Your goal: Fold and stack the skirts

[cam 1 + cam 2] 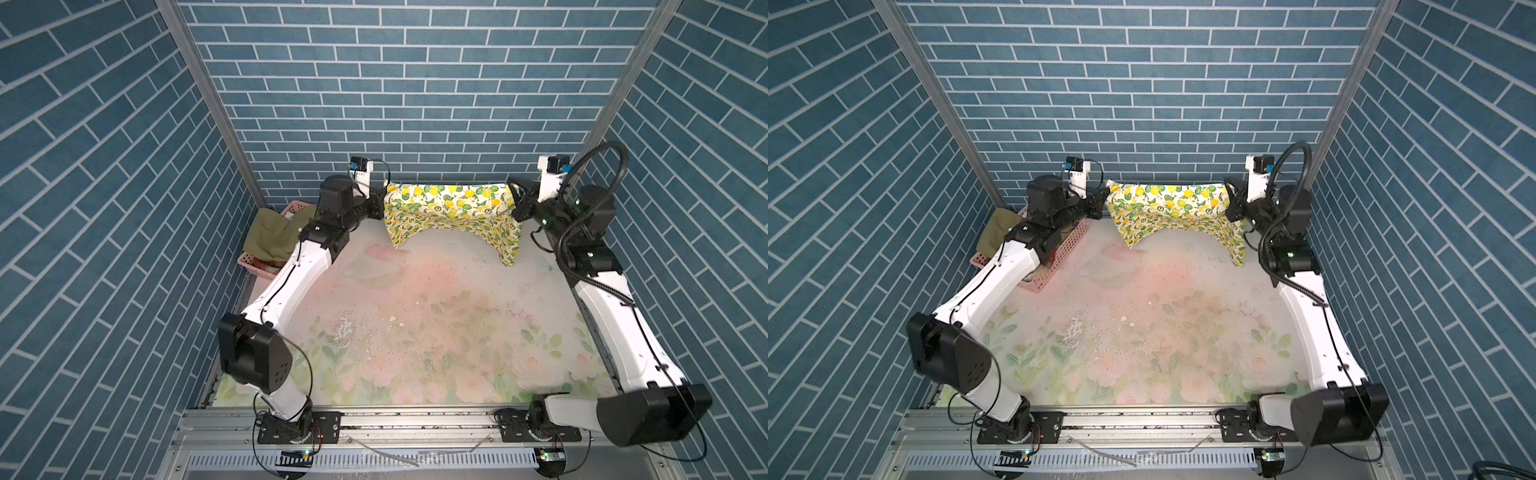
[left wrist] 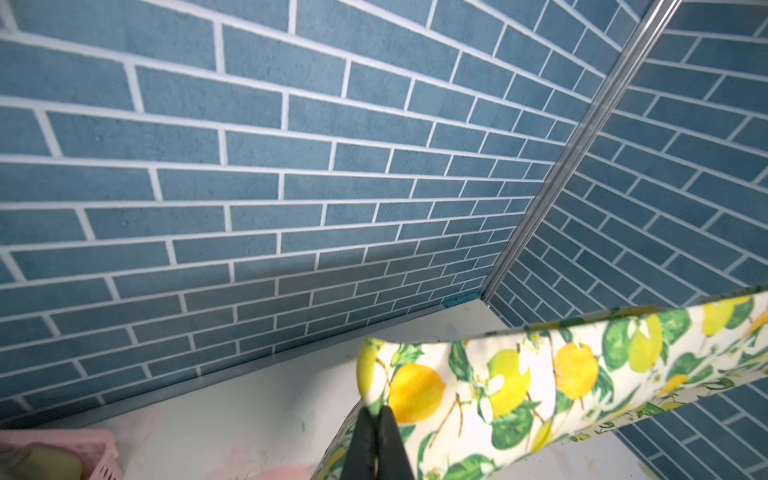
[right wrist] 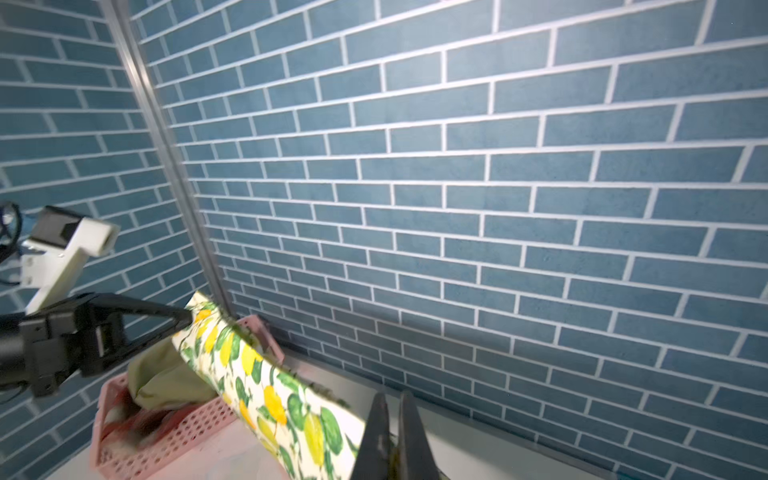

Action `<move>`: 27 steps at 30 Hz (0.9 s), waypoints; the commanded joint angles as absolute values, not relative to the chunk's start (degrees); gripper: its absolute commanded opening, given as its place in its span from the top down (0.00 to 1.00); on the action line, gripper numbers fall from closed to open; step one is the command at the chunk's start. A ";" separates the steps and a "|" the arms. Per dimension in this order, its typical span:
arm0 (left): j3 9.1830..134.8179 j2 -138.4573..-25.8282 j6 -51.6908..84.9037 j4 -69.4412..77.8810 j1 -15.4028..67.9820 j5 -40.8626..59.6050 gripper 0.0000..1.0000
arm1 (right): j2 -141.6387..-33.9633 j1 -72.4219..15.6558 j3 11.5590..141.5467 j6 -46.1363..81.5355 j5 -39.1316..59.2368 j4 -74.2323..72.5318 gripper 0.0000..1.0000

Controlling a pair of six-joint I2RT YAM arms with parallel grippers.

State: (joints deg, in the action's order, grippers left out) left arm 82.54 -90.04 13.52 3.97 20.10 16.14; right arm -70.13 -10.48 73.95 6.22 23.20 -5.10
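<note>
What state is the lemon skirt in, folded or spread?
Spread: the lemon skirt hangs stretched between the left gripper and right gripper.

lemon-print skirt (image 1: 451, 208): stretched taut aloft, hem hanging, far centre | olive skirt (image 1: 270, 237): crumpled, far left

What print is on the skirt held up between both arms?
White cloth skirt with yellow lemons, green leaves; left wrist view.
</note>
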 commanded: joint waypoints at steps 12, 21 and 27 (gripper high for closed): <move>27.39 -72.04 18.68 48.35 24.66 3.17 0.21 | -36.52 -22.16 32.15 9.67 12.21 -3.77 0.20; 38.02 -72.00 18.71 20.17 25.13 -2.01 0.22 | -57.03 -21.54 43.09 31.45 -6.69 16.20 0.25; 44.87 -77.18 21.50 1.87 25.42 -3.92 0.21 | -65.59 -18.28 43.57 42.01 -5.69 19.77 0.32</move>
State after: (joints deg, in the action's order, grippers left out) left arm 43.46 -74.98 19.86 15.49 24.99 -2.22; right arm -65.10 -19.53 42.65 32.82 -3.33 15.09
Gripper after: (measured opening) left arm 0.786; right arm 0.680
